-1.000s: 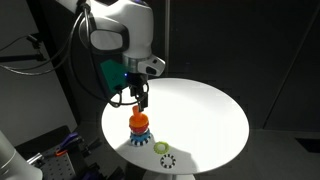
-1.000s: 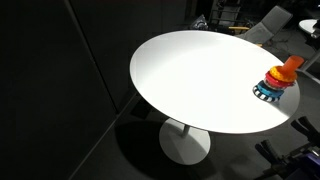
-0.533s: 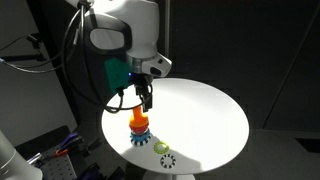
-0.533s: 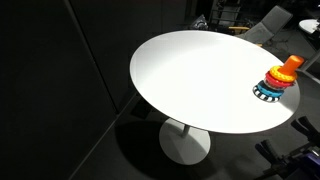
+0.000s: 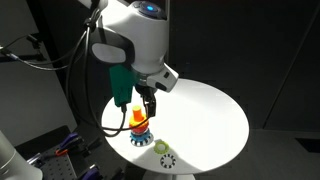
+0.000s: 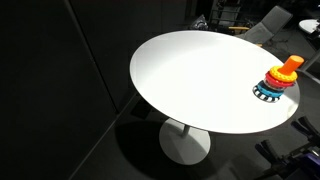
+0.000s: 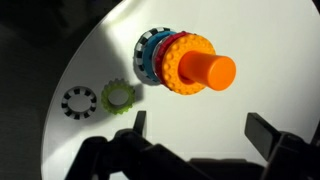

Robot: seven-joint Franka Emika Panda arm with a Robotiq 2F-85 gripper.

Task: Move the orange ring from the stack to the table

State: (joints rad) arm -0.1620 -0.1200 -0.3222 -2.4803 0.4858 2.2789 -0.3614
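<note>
You are holding the fingers spread wide, pinching nothing | orange ring is sitting on top of the stack on the bench | it is lying off to one side of your fingers, peg pointing up

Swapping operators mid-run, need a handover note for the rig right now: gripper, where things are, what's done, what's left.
Gripper: open, empty, hovering beside the stack; fingers clear of it.
Orange ring: topmost ring on the orange peg.
Table: a yellow-green ring and a black-and-white ring lie beside the stack.
Done: gripper brought near the stack.
Left: move over the stack, descend, grasp the orange ring, lift it off the peg, set it on the table.
</note>
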